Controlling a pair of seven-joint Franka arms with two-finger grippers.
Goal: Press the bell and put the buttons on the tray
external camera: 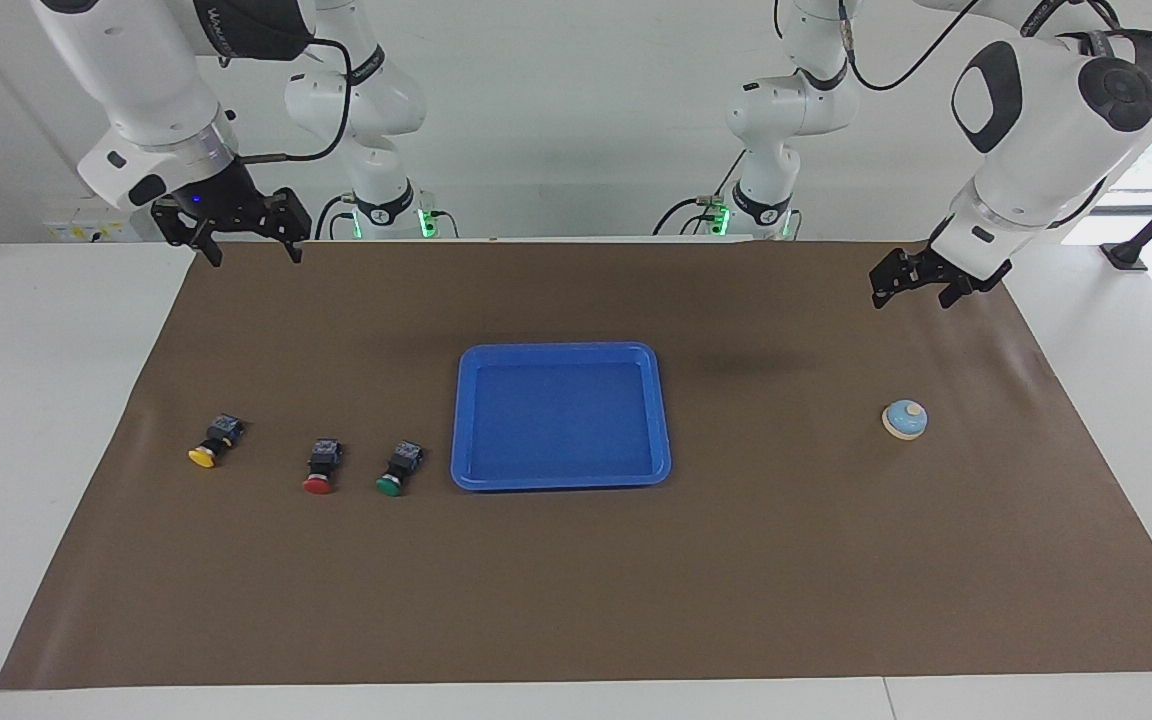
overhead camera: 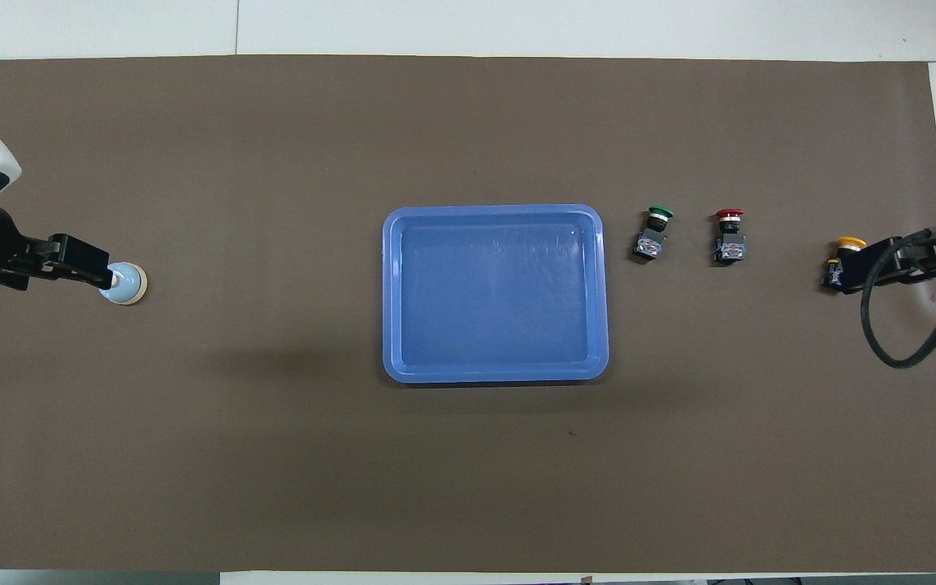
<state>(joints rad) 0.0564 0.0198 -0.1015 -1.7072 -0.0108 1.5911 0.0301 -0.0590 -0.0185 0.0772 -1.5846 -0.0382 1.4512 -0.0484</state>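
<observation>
Legible text: none confirmed. Right arm (external camera: pixel 136 70), black upper-arm band (external camera: pixel 236 30): white lettering present, not readable. Left arm (external camera: pixel 1046 110): small white lettering on black band near top edge, not readable. Base collars of both arms: small round marks, too small to read. Tray, buttons, bell: no markings legible.
</observation>
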